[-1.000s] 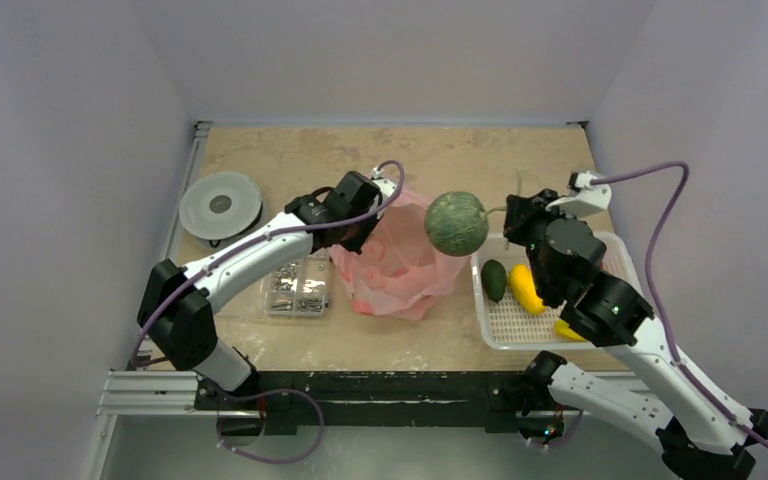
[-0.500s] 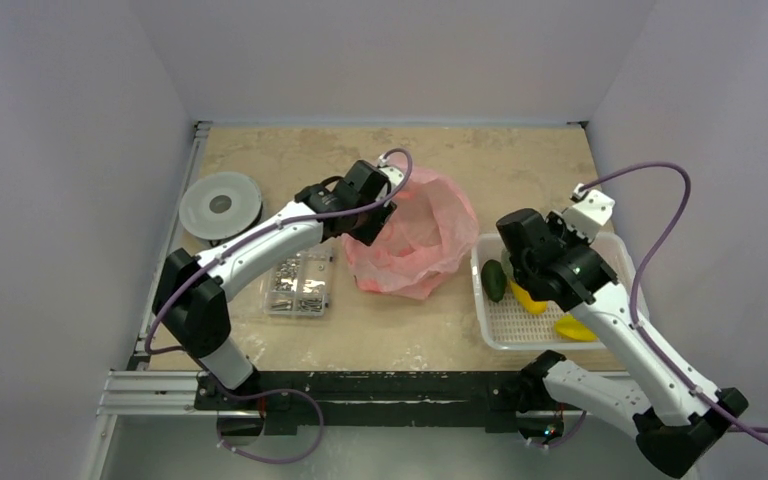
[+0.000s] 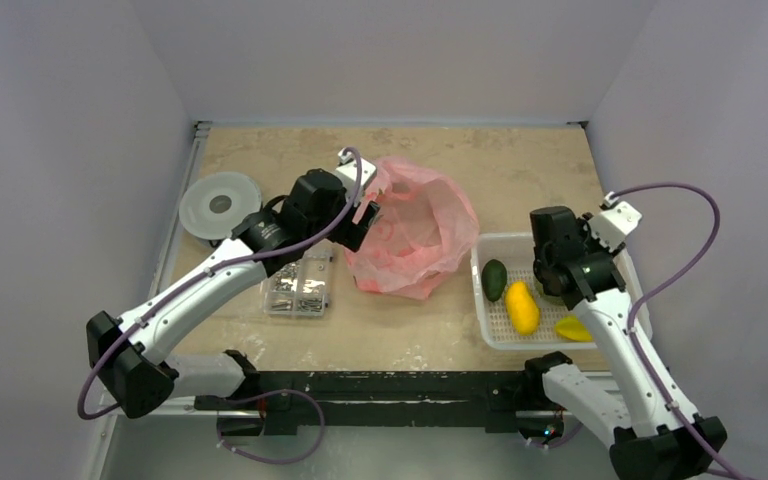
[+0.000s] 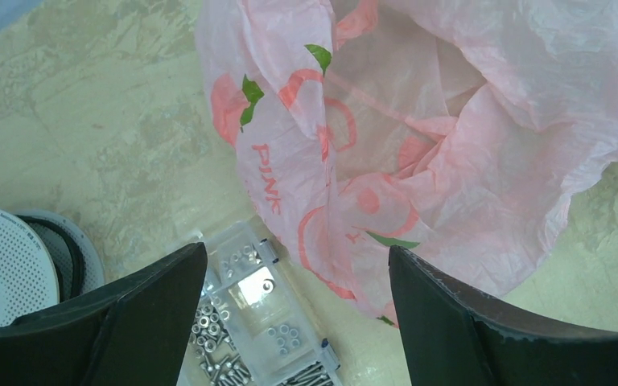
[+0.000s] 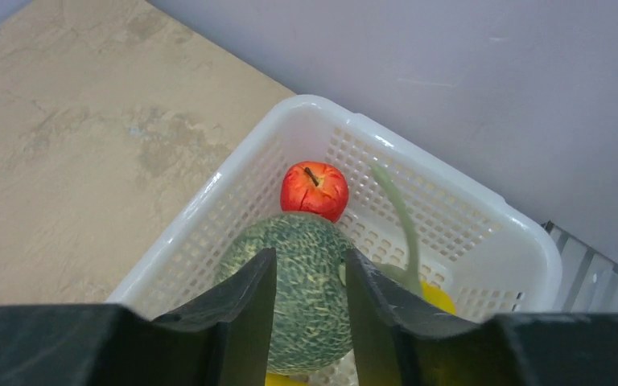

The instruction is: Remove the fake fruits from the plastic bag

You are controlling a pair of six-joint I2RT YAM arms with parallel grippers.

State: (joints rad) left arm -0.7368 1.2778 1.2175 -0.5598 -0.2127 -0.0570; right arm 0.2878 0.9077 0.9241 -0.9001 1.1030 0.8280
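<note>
Since a second ago the netted green melon [image 5: 294,241] has gone from the air beside the pink plastic bag [image 3: 420,235] down into the white basket [image 3: 476,290], and I see the left arm drawn back. The right tool [image 5: 307,261] hangs just above the melon, jaws a little apart and gripping nothing; the pale stem curves free beside it. A red apple [image 5: 314,190] touches the melon. A dark green oval [image 3: 494,280], a yellow oval [image 3: 521,307] and a longer yellow piece [image 3: 572,328] share the basket. The left tool [image 4: 294,253] stands wide apart, empty, over the bag's left edge. The bag lies crumpled, translucent, mouth agape on the surface [image 3: 410,330].
</note>
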